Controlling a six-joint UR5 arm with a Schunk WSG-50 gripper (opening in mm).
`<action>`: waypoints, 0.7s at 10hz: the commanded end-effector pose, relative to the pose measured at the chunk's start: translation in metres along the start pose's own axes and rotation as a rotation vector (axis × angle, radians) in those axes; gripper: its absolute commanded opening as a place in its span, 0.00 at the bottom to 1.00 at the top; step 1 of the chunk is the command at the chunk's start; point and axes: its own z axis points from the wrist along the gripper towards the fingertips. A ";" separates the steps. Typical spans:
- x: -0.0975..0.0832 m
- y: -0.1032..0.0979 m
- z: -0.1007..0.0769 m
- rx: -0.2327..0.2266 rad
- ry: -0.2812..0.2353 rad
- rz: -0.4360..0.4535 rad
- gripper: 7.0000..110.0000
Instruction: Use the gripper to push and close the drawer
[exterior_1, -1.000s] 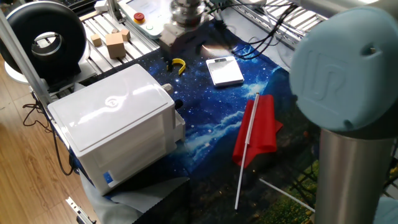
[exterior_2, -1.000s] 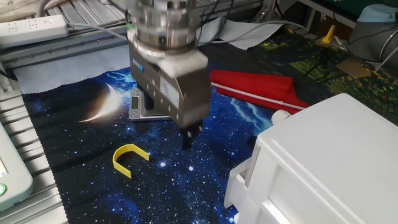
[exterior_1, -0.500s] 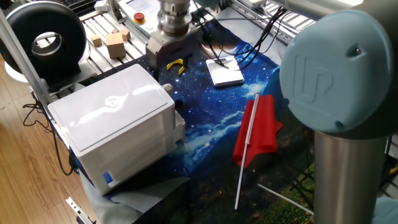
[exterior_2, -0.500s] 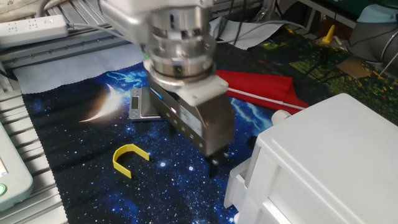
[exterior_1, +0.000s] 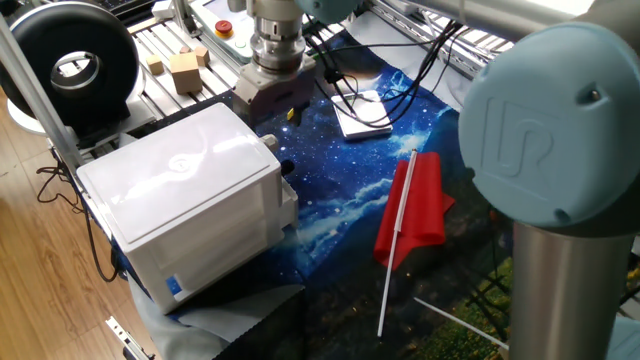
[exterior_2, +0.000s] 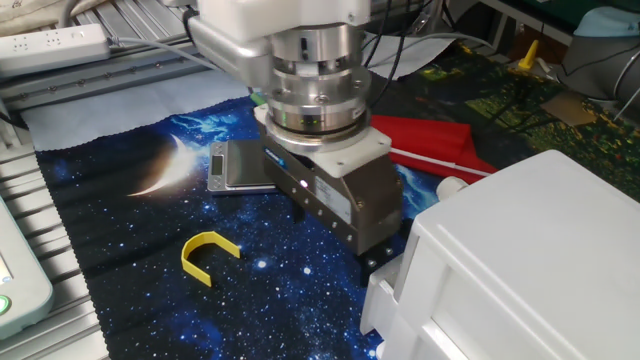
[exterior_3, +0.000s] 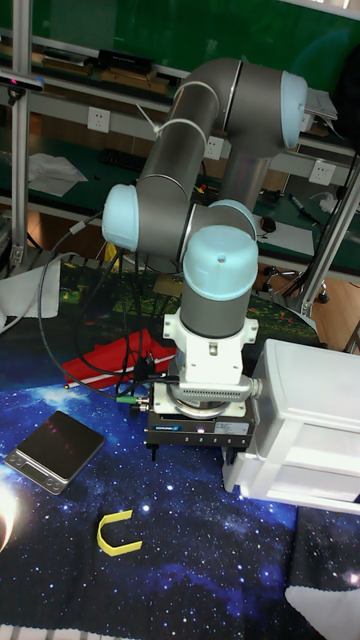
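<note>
Protruding slightly from the front of its large white box (exterior_1: 185, 200), the drawer (exterior_2: 385, 300) sits at the box's lower front edge; in the other fixed view its thin white front shows just below and beside the box's corner. In the tall fixed view the drawer (exterior_3: 255, 465) reads as a pale ledge at the left face of the box (exterior_3: 310, 430). Whether it is fully shut cannot be told.

Right against that front hangs the gripper (exterior_2: 372, 262), its grey-beige blocky head pointing down over the star-printed blue cloth (exterior_2: 120, 300). The dark fingertips are low, just beside the drawer's front, but contact cannot be confirmed. In the tall fixed view the gripper (exterior_3: 190, 455) sits directly left of the box, short dark fingers near the cloth. How far the fingers are spread cannot be made out in any view, and nothing is visibly held between them. In one fixed view the gripper (exterior_1: 268, 100) is seen from behind, at the far corner of the box.

A yellow U-shaped piece (exterior_2: 207, 255) lies on the cloth, apart from the gripper. A small flat grey square device (exterior_2: 232, 165) rests farther back. A red folded cloth with a white rod (exterior_1: 410, 210) lies well apart from the box. Wooden blocks (exterior_1: 185, 70) sit on the metal rails beyond the cloth.
</note>
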 end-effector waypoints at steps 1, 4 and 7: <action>0.009 -0.011 0.001 0.010 0.007 -0.013 0.99; 0.019 -0.005 0.002 -0.021 0.018 -0.014 0.99; 0.024 0.006 0.003 -0.063 0.029 -0.016 0.99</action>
